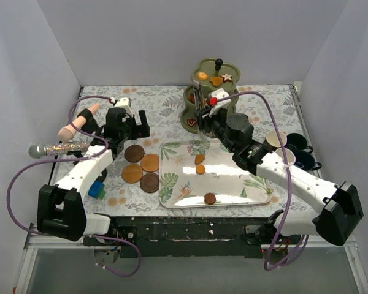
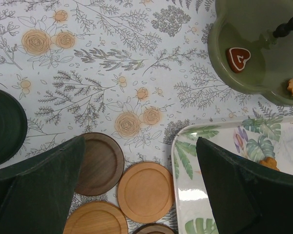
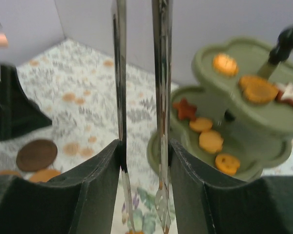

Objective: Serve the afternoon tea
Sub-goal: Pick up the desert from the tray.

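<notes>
The olive-green three-tier stand (image 1: pixel 210 92) with a black knob stands at the back and carries several orange and brown biscuits. It also shows in the right wrist view (image 3: pixel 244 112). My right gripper (image 1: pixel 207 119) (image 3: pixel 145 146) is shut on the metal tongs (image 3: pixel 161 97), just in front of the stand. The tong tips hang slightly apart over the tray (image 1: pixel 233 184). Three biscuits lie on the tray, one of them brown (image 1: pixel 210 198). Several brown coasters (image 1: pixel 141 167) lie left of the tray. My left gripper (image 1: pixel 130 128) (image 2: pixel 141 180) is open and empty above the coasters (image 2: pixel 145 191). Mugs (image 1: pixel 288 150) stand at the right.
A glittery microphone (image 1: pixel 55 148) and a pink object (image 1: pixel 76 122) lie at the far left. Small blue and green blocks (image 1: pixel 97 190) sit beside the left arm. White walls enclose the table. A dark round object (image 2: pixel 5 124) lies left of the left gripper.
</notes>
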